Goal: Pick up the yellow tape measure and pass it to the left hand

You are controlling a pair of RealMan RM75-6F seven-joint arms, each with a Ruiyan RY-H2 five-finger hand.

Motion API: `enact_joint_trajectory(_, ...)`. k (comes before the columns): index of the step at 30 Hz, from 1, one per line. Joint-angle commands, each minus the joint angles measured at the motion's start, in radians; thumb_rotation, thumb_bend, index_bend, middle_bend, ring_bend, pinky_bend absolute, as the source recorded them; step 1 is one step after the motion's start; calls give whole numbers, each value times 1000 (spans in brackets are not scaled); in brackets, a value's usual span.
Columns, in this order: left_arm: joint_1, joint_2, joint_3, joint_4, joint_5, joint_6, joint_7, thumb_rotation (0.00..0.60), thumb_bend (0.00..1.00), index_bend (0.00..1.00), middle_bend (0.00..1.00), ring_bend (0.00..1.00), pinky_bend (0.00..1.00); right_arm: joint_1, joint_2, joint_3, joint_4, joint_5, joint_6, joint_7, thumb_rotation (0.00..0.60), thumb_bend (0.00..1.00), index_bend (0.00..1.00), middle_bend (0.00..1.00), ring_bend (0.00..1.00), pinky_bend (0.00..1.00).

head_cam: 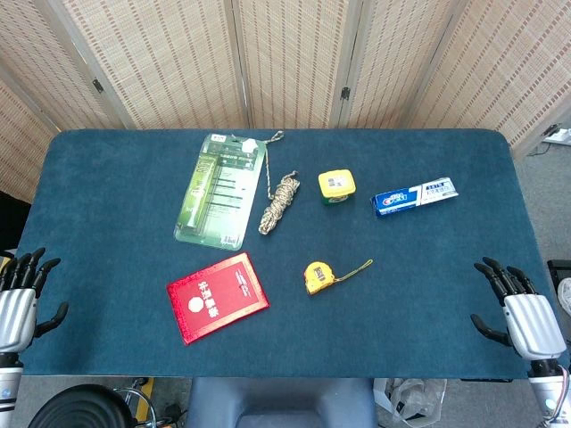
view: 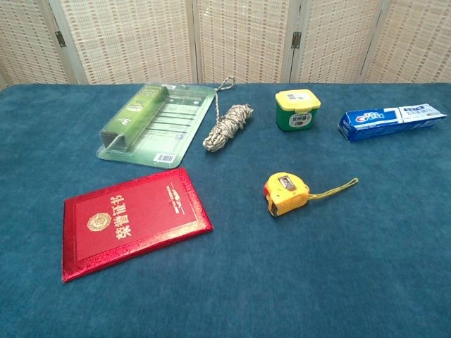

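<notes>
The yellow tape measure [head_cam: 318,276] [view: 286,193] lies near the middle of the blue table, its yellow wrist strap [head_cam: 355,267] [view: 335,189] trailing to the right. My left hand [head_cam: 20,301] hangs at the table's near left corner, fingers spread and holding nothing. At the near right corner my right hand [head_cam: 517,312] is likewise spread and empty, well to the right of the tape measure. Neither hand shows in the chest view.
A red booklet [head_cam: 217,296] [view: 132,220] lies left of the tape measure. Further back are a green blister pack [head_cam: 221,189] [view: 153,120], a coil of cord [head_cam: 280,201] [view: 228,127], a small yellow-lidded green tub [head_cam: 336,187] [view: 297,109] and a toothpaste box [head_cam: 415,196] [view: 391,121].
</notes>
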Motion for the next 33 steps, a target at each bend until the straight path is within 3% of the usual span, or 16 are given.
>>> enact_joint_trajectory(1, -2, -2, -2, 0, -4, -2, 2, 600, 360, 191, 83, 13, 0, 0, -1, 1, -1, -1, 3, 0, 600, 295, 129, 132, 217, 125)
enact_joint_trajectory(20, -5, -15, -8, -7, -11, 6, 14, 600, 360, 190, 83, 12, 0, 64, -13, 19, -4, -46, -41, -27, 600, 295, 128, 131, 214, 124)
enact_joint_trajectory(33, -7, -8, -8, -27, 5, 16, 20, 600, 359, 190, 83, 12, 0, 333, -107, 78, -22, -46, -372, -115, 600, 295, 158, 156, 213, 124)
